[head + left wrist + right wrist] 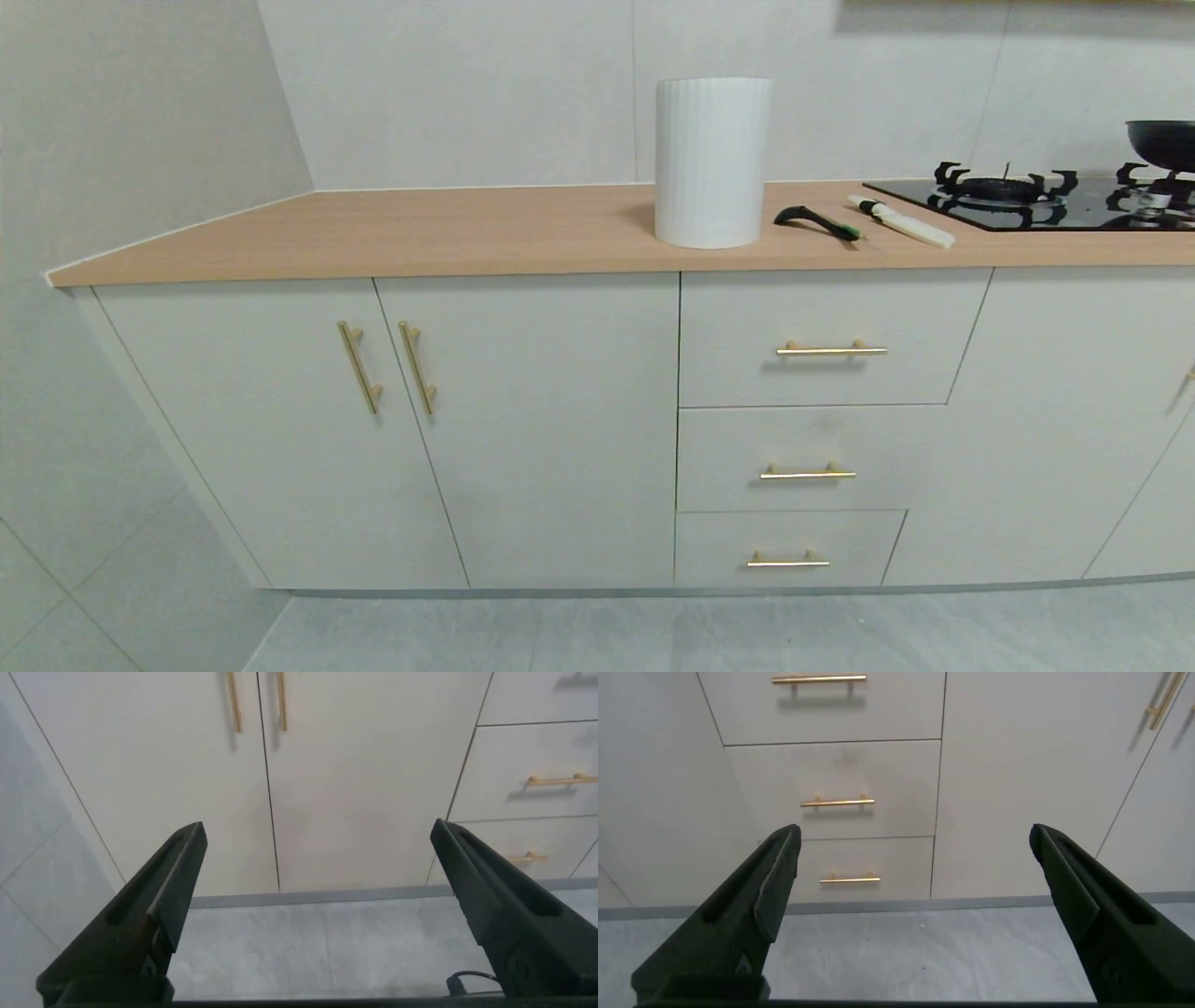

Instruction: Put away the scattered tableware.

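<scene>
Left fingers and right fingers are black, tapered wedges.

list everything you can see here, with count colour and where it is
container: 1, white, ribbed, standing on the counter
black utensil: 1, black with a green end, lying on the counter just right of the container
pale utensil: 1, cream with a dark band, lying between the black utensil and the hob
hob: 1, black, set into the counter at the right
pan: 1, black, on the hob's right burner
counter: 1, light wood
cupboard doors: 2, pale, gold handles, under the counter at the left
drawers: 3, pale, gold handles, stacked right of the doors
floor: grey tiles
left tool: 1, black, open, low before the cupboard doors
right tool: 1, black, open, low before the drawers
</scene>
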